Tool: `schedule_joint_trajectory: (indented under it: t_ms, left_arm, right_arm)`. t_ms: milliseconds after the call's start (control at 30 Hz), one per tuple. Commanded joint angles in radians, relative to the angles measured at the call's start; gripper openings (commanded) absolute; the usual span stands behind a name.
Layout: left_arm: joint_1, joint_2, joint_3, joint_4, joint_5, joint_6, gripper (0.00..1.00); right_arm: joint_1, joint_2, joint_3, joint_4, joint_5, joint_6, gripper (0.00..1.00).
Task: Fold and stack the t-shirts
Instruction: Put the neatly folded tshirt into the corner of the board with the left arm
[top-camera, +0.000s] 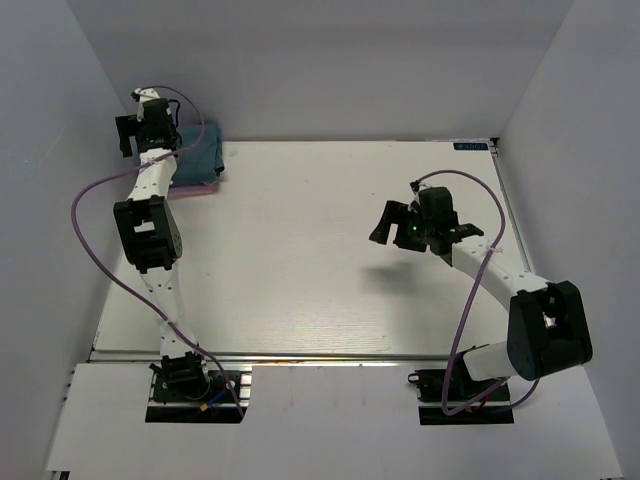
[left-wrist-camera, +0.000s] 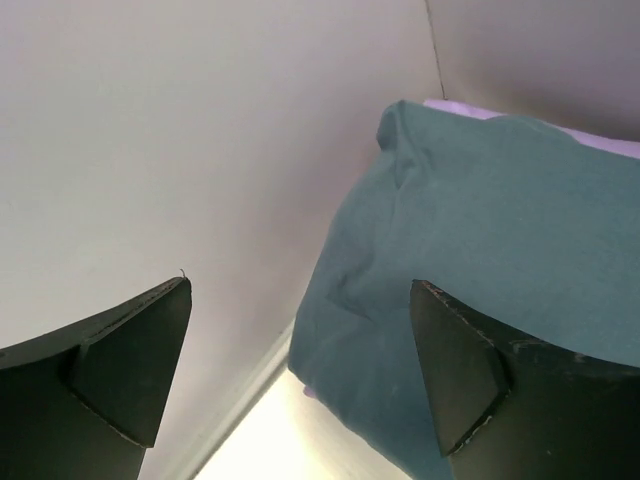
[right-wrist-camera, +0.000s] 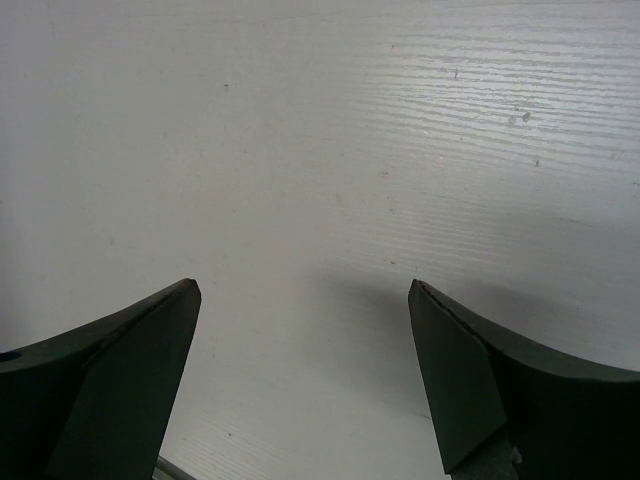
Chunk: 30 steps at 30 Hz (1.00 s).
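Note:
A folded dark teal-blue t-shirt (top-camera: 200, 150) lies on top of a small stack in the table's far left corner. A pink edge (top-camera: 190, 190) shows under it at the front. In the left wrist view the teal shirt (left-wrist-camera: 480, 230) fills the right side, with a lavender layer (left-wrist-camera: 452, 108) showing beneath it at the back. My left gripper (top-camera: 128, 138) hovers open and empty at the stack's left edge, beside the wall (left-wrist-camera: 300, 290). My right gripper (top-camera: 392, 225) is open and empty above bare table at the right of the middle (right-wrist-camera: 305, 285).
White walls (top-camera: 60, 120) enclose the table (top-camera: 300, 260) on the left, back and right; the stack sits tight against the back left corner. A metal rail (top-camera: 300, 355) runs along the table's near edge. Purple cables loop beside both arms.

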Motion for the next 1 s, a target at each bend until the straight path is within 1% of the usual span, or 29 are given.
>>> schedule_joint_trajectory:
  t_ms: [0, 133, 267, 367, 400, 433, 467, 500, 533, 567, 600, 633, 667, 700, 733, 767, 800, 833, 867, 900, 933, 967]
  left_arm:
    - [0.012, -0.048, 0.014, -0.038, 0.001, -0.083, 1.00]
    - [0.012, -0.100, -0.015, -0.056, 0.119, -0.114, 1.00]
    - [-0.011, -0.149, -0.004, -0.149, 0.192, -0.156, 1.00]
    - [-0.021, -0.201, -0.018, -0.264, 0.358, -0.259, 1.00]
    - [-0.021, -0.252, -0.038, -0.283, 0.457, -0.303, 1.00]
    - [-0.030, -0.284, -0.072, -0.283, 0.497, -0.330, 1.00]
    - [-0.049, -0.318, -0.169, -0.274, 0.562, -0.372, 1.00]
    - [-0.066, -0.391, -0.229, -0.221, 0.590, -0.383, 1.00]
    - [-0.086, -0.425, -0.330, -0.208, 0.590, -0.400, 1.00]
    - [-0.108, -0.456, -0.377, -0.208, 0.570, -0.422, 1.00]
    - [-0.156, -0.485, -0.418, -0.208, 0.559, -0.474, 1.00]
    - [-0.178, -0.511, -0.455, -0.208, 0.559, -0.488, 1.00]
    - [-0.199, -0.566, -0.524, -0.208, 0.576, -0.488, 1.00]
    - [-0.248, -0.597, -0.558, -0.228, 0.559, -0.508, 1.00]
    - [-0.273, -0.632, -0.646, -0.239, 0.559, -0.528, 1.00]
    - [-0.297, -0.716, -0.697, -0.239, 0.547, -0.546, 1.00]
    - [-0.323, -0.764, -0.751, -0.227, 0.547, -0.561, 1.00]
    - [-0.375, -0.812, -0.862, -0.199, 0.547, -0.562, 1.00]
    - [-0.404, -0.859, -0.911, -0.199, 0.515, -0.571, 1.00]
    - [-0.429, -0.943, -0.947, -0.199, 0.499, -0.583, 1.00]
    - [-0.476, -0.979, -1.003, -0.232, 0.469, -0.606, 1.00]
    - [-0.500, -1.011, -1.024, -0.245, 0.456, -0.606, 1.00]
  right_arm:
    - [0.000, 0.012, 0.043, 0.011, -0.030, 0.008, 0.90]
    - [0.005, 0.009, 0.045, 0.016, -0.047, 0.014, 0.90]
    - [0.005, -0.008, 0.049, 0.022, -0.042, 0.007, 0.90]
    - [0.003, -0.036, 0.052, 0.013, -0.044, -0.004, 0.90]
    - [0.003, -0.054, 0.048, 0.013, -0.035, -0.009, 0.90]
    - [0.003, -0.066, 0.028, 0.016, -0.034, -0.003, 0.90]
    - [0.002, -0.103, 0.017, 0.025, -0.013, -0.003, 0.90]
    - [0.000, -0.115, -0.012, 0.042, -0.011, 0.003, 0.90]
    - [0.002, -0.128, -0.038, 0.046, -0.005, 0.006, 0.90]
    - [-0.003, -0.176, -0.055, 0.056, 0.005, 0.017, 0.90]
    - [0.000, -0.195, -0.092, 0.075, 0.015, 0.022, 0.90]
    - [0.002, -0.211, -0.125, 0.077, 0.016, 0.035, 0.90]
    - [-0.001, -0.264, -0.151, 0.077, 0.024, 0.039, 0.90]
    - [-0.003, -0.281, -0.165, 0.077, 0.025, 0.040, 0.90]
    - [-0.002, -0.319, -0.207, 0.074, 0.027, 0.039, 0.90]
    - [-0.003, -0.350, -0.222, 0.079, 0.028, 0.043, 0.90]
    - [0.000, -0.384, -0.234, 0.076, 0.030, 0.042, 0.90]
    - [-0.003, -0.398, -0.244, 0.062, 0.042, 0.046, 0.90]
    - [-0.003, -0.425, -0.270, 0.057, 0.045, 0.046, 0.90]
    - [-0.002, -0.459, -0.280, 0.050, 0.051, 0.043, 0.90]
    - [0.000, -0.474, -0.300, 0.056, 0.053, 0.042, 0.90]
    - [-0.005, -0.490, -0.329, 0.060, 0.056, 0.040, 0.90]
